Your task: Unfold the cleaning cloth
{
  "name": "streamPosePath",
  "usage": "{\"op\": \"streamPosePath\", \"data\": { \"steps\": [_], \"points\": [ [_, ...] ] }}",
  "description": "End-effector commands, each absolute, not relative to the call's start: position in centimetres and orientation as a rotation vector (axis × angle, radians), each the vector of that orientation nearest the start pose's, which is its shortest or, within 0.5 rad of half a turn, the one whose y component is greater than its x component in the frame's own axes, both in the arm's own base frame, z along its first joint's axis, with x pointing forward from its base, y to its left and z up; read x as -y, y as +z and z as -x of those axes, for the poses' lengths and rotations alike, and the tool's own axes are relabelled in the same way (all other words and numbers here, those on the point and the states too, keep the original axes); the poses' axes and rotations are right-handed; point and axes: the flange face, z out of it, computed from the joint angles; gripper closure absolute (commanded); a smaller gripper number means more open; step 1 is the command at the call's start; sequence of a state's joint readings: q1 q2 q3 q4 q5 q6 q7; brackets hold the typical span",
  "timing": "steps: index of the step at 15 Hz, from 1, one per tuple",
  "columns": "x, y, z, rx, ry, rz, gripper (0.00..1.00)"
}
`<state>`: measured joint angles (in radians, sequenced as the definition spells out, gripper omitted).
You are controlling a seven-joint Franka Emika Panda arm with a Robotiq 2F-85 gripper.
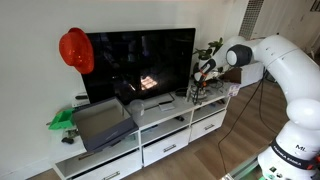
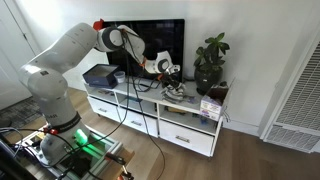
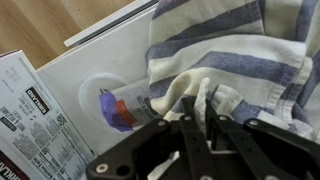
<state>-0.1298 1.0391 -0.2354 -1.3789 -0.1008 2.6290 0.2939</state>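
Note:
The cleaning cloth [image 3: 225, 45] is white with blue-grey stripes and lies crumpled on the white top of the TV stand [image 3: 85, 65]. In the wrist view my gripper [image 3: 205, 105] has its two black fingers close together, pinching a cream fold of the cloth. In both exterior views the gripper [image 1: 202, 75] [image 2: 166, 72] sits low over the stand's top beside the potted plant, with the cloth [image 2: 176, 89] just under it. The cloth can be made out in exterior view 2.
A large TV [image 1: 140, 60] stands behind on the white stand. A potted plant [image 2: 211, 60] is close to the gripper. A printed carton [image 3: 35, 130] and a small purple-red item [image 3: 112, 108] lie next to the cloth. A grey box [image 1: 100, 122] and a red helmet [image 1: 75, 50] are further off.

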Motion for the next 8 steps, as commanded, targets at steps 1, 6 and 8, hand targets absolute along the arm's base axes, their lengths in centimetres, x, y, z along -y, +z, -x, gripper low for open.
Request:
{"op": "streamPosePath", "data": {
  "steps": [1,6,8],
  "points": [
    [22.8,11.8,-71.3,-0.749,-0.365,3.279,0.99],
    [22.8,13.0,-71.3,-0.755,-0.353,3.290,1.00],
    [23.0,14.2,-71.2,-0.755,-0.358,3.302,0.99]
  ]
}}
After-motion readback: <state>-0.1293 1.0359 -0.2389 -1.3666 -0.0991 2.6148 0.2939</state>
